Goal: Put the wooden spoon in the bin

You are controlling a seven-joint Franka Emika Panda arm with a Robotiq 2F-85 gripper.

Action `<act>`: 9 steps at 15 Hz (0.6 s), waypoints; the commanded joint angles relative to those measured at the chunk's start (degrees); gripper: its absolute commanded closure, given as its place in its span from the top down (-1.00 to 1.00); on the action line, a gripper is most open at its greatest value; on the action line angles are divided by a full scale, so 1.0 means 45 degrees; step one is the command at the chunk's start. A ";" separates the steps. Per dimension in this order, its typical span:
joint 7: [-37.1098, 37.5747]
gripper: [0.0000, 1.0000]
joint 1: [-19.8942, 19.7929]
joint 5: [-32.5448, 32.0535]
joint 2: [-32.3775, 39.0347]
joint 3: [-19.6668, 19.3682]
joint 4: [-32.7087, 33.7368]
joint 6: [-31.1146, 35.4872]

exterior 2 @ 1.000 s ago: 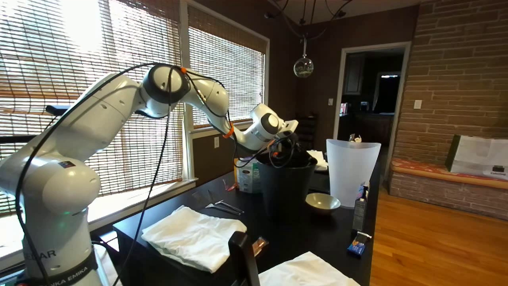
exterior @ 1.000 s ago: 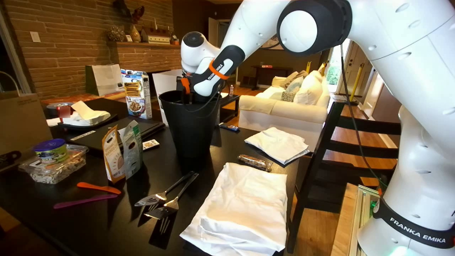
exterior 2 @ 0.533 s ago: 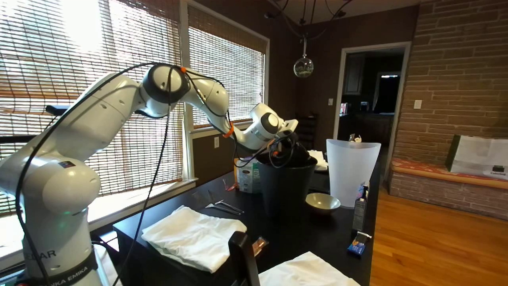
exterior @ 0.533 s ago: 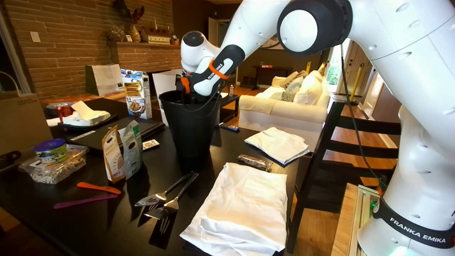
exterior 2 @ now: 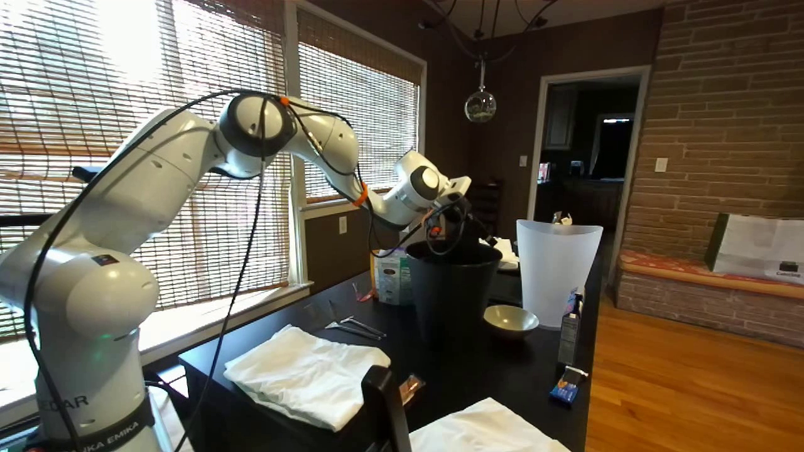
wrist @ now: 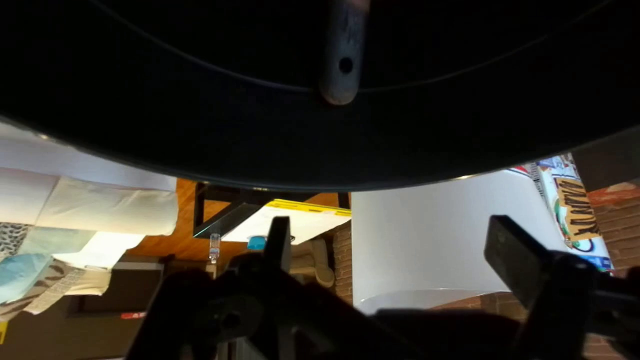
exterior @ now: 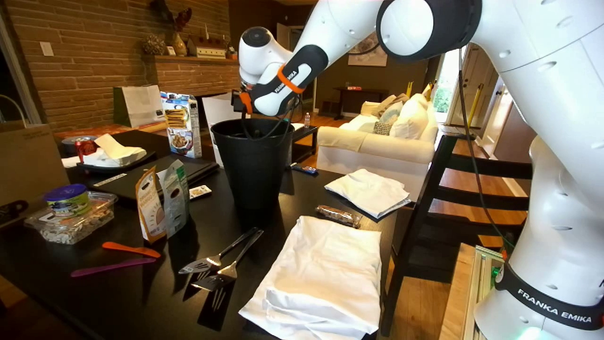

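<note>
The black bin [exterior: 255,170] stands upright on the dark table in both exterior views. Its dark inside wall [wrist: 210,120] fills the top of the wrist view, where the picture is upside down. Within it lies the wooden spoon [wrist: 342,82]; the holed end of its handle shows leaning by the inner wall, and the rest is lost in shadow. My gripper [wrist: 390,225] is open, its two fingers wide apart and holding nothing. The arm holds it over the bin's mouth, clear of the spoon. In the exterior views the fingertips cannot be made out.
Metal utensils [exterior: 229,264] and a folded white cloth [exterior: 325,274] lie before the bin. Two upright pouches [exterior: 163,203] and a cereal box [exterior: 181,125] stand beside it. A translucent white container [exterior 2: 556,276] and a metal bowl [exterior 2: 510,319] are close by.
Over the last half second the arm and gripper have risen, from down in the bin's mouth to higher above it. The bin and the table items have stayed put.
</note>
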 commanded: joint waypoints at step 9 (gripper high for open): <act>-0.4811 1.00 -0.2627 0.1154 -0.1246 0.3732 0.1549 -0.5784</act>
